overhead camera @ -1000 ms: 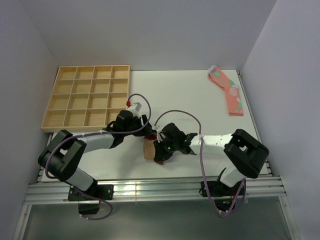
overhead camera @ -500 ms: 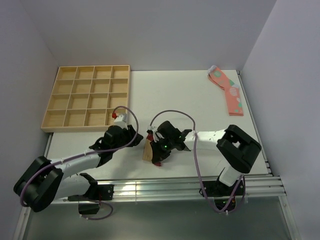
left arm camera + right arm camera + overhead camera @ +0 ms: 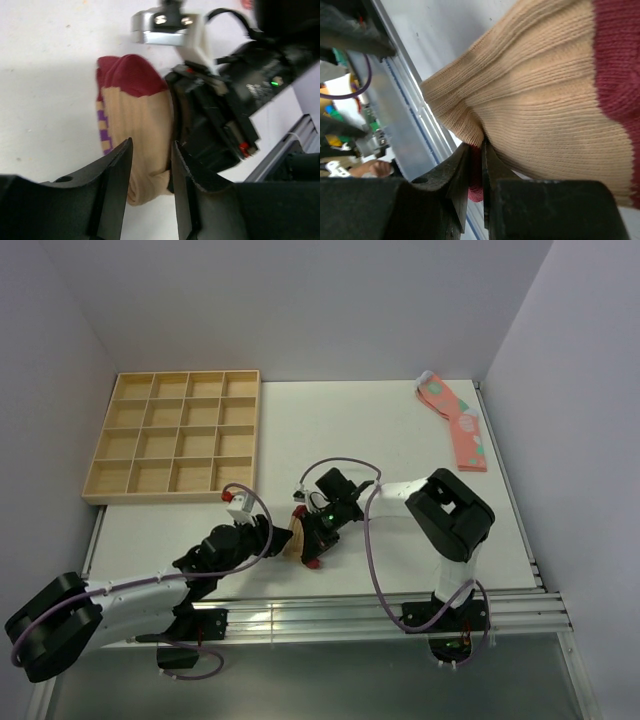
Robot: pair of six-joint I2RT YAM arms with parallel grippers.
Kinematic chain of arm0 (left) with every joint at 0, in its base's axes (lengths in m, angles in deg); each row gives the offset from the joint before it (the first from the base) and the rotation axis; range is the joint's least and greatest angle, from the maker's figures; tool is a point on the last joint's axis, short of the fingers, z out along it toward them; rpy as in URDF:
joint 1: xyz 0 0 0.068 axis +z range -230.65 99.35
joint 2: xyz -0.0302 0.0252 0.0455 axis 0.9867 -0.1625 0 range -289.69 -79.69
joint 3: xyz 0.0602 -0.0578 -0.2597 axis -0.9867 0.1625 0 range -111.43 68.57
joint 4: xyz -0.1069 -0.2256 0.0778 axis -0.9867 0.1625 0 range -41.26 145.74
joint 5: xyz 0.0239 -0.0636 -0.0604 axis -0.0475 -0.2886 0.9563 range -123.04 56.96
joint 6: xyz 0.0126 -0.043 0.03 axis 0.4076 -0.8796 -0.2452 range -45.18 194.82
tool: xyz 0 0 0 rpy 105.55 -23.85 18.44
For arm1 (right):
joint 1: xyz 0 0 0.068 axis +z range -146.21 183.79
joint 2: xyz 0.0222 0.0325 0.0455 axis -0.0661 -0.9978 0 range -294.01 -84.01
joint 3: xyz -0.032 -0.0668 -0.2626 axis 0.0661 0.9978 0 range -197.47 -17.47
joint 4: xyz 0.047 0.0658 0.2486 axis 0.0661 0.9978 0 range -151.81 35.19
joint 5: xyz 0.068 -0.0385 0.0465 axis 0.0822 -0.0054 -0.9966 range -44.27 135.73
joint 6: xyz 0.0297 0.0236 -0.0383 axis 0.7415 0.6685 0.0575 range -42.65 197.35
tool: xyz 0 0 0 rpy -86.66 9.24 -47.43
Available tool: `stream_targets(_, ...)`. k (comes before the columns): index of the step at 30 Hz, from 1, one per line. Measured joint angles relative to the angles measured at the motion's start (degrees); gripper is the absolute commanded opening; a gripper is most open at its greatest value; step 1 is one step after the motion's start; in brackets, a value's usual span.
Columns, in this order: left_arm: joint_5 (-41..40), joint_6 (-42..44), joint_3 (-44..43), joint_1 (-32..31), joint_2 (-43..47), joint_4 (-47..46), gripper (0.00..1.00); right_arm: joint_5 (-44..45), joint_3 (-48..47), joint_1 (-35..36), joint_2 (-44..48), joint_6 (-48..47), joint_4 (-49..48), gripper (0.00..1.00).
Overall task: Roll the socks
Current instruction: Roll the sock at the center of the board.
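Observation:
The socks (image 3: 294,541) are a tan knit bundle with a dark red end and a purple striped cuff, lying near the table's front edge. In the left wrist view the socks (image 3: 142,125) run between my left gripper's fingers (image 3: 119,170), which are closing on the tan rolled end from both sides. My left gripper (image 3: 274,540) reaches in low from the left. My right gripper (image 3: 318,532) sits on the bundle's right side. In the right wrist view it (image 3: 477,161) is shut on a fold of the socks (image 3: 540,95), with red knit pinched between the jaws.
A wooden compartment tray (image 3: 175,440) stands at the back left. Salmon-pink spotted socks (image 3: 458,425) lie at the back right by the wall. The metal rail (image 3: 320,612) of the table's front edge runs just below the grippers.
My left arm has swung to the sock's left side, and its jaws have narrowed around the tan roll. The right gripper has barely moved, still shut.

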Motion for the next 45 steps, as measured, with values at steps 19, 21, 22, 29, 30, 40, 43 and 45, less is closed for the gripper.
stream_targets(19,-1.05,5.62,-0.66,-6.43,-7.17,-6.29,0.49,-6.84,-4.52,-4.81,-4.74,-4.35,8.92,0.15)
stream_targets(21,-0.79,5.81,-0.98,-6.43,-8.92,-7.23,0.50,-7.19,-4.68,-4.94,-5.05,-4.55,9.22,0.15)
stream_targets(22,-0.66,5.90,-1.14,-6.45,-9.66,-7.63,0.50,-7.37,-4.79,-4.98,-5.20,-4.61,9.33,0.15)
stream_targets(29,0.44,6.69,-1.22,-6.45,-12.44,-10.05,0.50,-7.93,-4.81,-5.29,-5.42,-4.79,9.44,0.15)
stream_targets(30,0.55,6.88,-1.22,-6.45,-12.61,-10.23,0.50,-7.98,-4.81,-5.31,-5.42,-4.79,9.44,0.15)
stream_targets(40,2.10,7.32,-1.20,-6.45,-17.03,-13.86,0.50,-8.31,-4.81,-6.29,-5.42,-4.74,9.77,0.14)
stream_targets(43,2.32,7.23,-1.16,-6.45,-18.29,-15.17,0.49,-8.33,-4.81,-6.64,-5.42,-4.72,9.99,0.14)
stream_targets(45,2.40,7.08,-1.16,-6.45,-19.30,-16.13,0.49,-8.39,-4.81,-6.82,-5.42,-4.63,10.03,0.14)
